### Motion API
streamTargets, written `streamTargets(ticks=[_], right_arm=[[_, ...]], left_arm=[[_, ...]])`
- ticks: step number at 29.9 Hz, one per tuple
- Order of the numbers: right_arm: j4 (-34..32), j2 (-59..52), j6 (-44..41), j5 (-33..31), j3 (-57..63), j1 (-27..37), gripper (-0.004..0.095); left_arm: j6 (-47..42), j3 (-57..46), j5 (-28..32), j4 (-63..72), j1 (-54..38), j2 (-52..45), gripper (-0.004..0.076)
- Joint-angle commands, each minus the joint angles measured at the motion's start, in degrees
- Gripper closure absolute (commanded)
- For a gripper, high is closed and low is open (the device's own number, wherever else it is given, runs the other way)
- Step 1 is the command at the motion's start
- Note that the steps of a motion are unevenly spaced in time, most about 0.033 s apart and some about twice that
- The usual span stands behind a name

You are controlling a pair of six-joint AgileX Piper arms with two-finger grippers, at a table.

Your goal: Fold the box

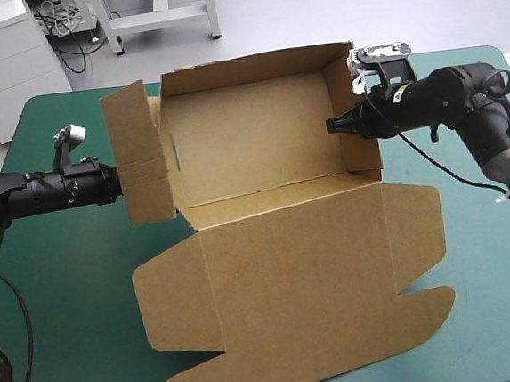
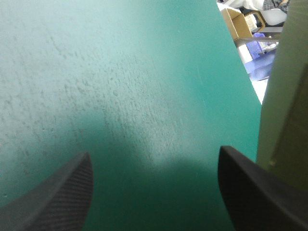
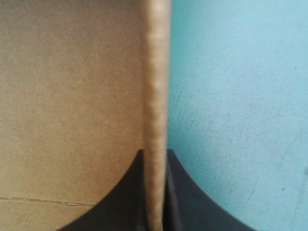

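Note:
The brown box stands at the middle of the teal-green table as an open tray, back and right walls raised. Its lid lies flat toward the front edge. My right gripper reaches in from the right and is shut on the top edge of the right wall, one black finger inside the tray and one outside. The left side flap stands splayed outward. My left gripper is at that flap's outer face, open, with only cover between its fingers and the board beside one finger.
The lid's tabs reach close to the table's front edge. The far table edge runs just behind the box's back wall. Bare teal-green cover lies front left, and more to the right of the lid.

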State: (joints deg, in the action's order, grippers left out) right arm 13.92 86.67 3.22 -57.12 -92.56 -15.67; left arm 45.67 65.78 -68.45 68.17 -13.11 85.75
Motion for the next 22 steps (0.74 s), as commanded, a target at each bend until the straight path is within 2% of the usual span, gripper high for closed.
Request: streamTargets(ticks=[1,10,22], right_arm=[[1.41,-1.25,-1.11,3.88,-1.56,1.5,0.0931],[0.8,-0.65,-1.11,5.43,-1.56,1.88,0.0931],[0.71,-0.55,-1.11,5.67,-1.56,1.88,0.0931]], left_arm=[[0.38,3.08,-6.24,4.93,0.4,-4.05,0.0211],[2.43,4.01,-6.24,12.37,2.8,-8.97,0.0211],[2.15,4.01,-6.13,12.6,8.51,-10.26,0.0211]])
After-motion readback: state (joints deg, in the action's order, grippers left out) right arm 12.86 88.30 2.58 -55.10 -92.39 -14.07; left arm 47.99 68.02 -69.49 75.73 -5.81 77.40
